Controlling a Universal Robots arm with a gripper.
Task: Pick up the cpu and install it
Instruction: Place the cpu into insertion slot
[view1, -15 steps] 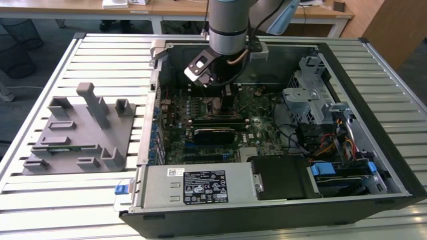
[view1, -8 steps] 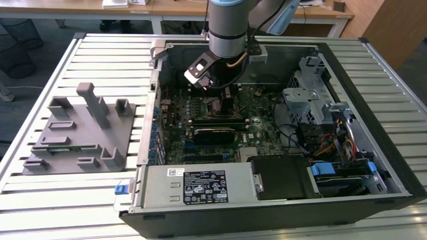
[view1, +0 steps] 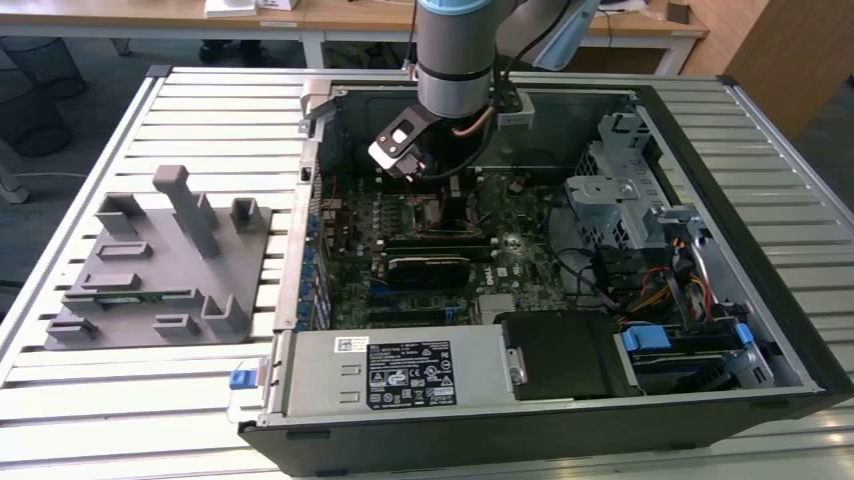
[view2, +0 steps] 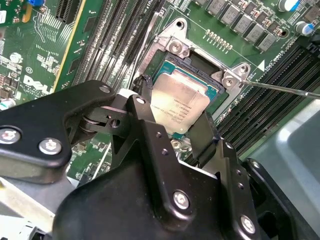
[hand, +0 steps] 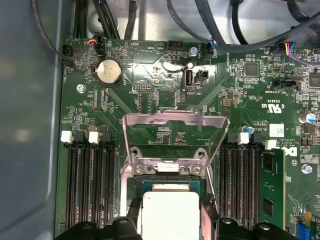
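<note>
The cpu (view2: 181, 102) (hand: 168, 212) lies silver face up right over the socket (view2: 200, 64) (hand: 165, 169); whether it is fully seated in the socket cannot be told. The gripper (view2: 172, 107) (hand: 170, 220) holds it by the edges between its black fingers (view2: 204, 134). The socket's metal load plate (hand: 175, 118) stands swung up and open at the socket's far edge. Rows of black memory slots (hand: 90, 185) flank the socket on both sides, and a green memory stick (hand: 272, 195) sits in a slot beyond one row. In the exterior view the arm (view1: 454, 60) reaches down over the socket inside the open computer case (view1: 694, 130).
</note>
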